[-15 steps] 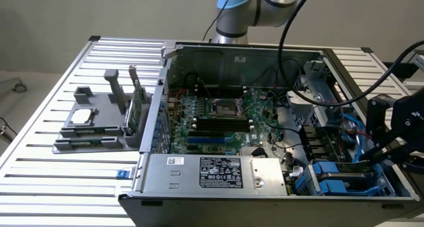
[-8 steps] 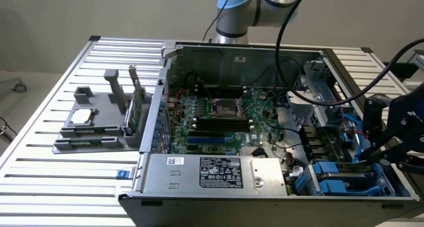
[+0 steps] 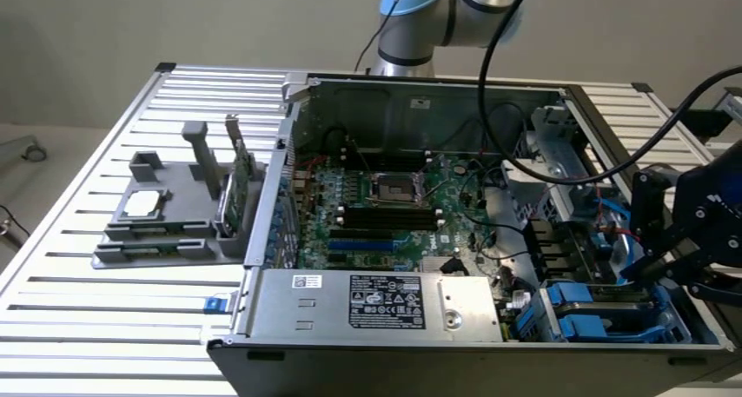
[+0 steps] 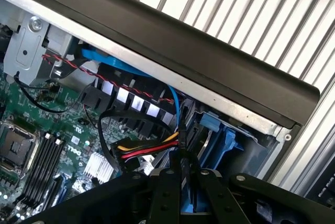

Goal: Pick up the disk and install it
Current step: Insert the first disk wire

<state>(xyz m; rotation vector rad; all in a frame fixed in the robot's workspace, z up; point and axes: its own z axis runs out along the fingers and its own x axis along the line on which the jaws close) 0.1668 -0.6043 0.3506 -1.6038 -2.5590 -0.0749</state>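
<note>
Gripper [image 3: 652,265] holds a cable [image 4: 187,206] over the drive bay of the open computer case [image 3: 464,349]
The fingers [image 4: 166,195] are clamped on a thin cable, and no disk shows between them. The gripper hangs right above the blue trays [image 3: 603,303] in the case corner at the exterior view's right, near the power cables [image 4: 144,153]. The case sits on the slatted counter [image 3: 116,327].

Gripper [image 4: 183,190] is positioned inside the open computer case, just beside a yellow, red and black cable bundle [image 4: 144,153]. A blue carrier [image 4: 226,141] sits against the dark case wall [image 4: 209,51]. The green motherboard [image 4: 49,130] is exposed. A slatted table [image 4: 261,4] lies outside the wall.
</note>
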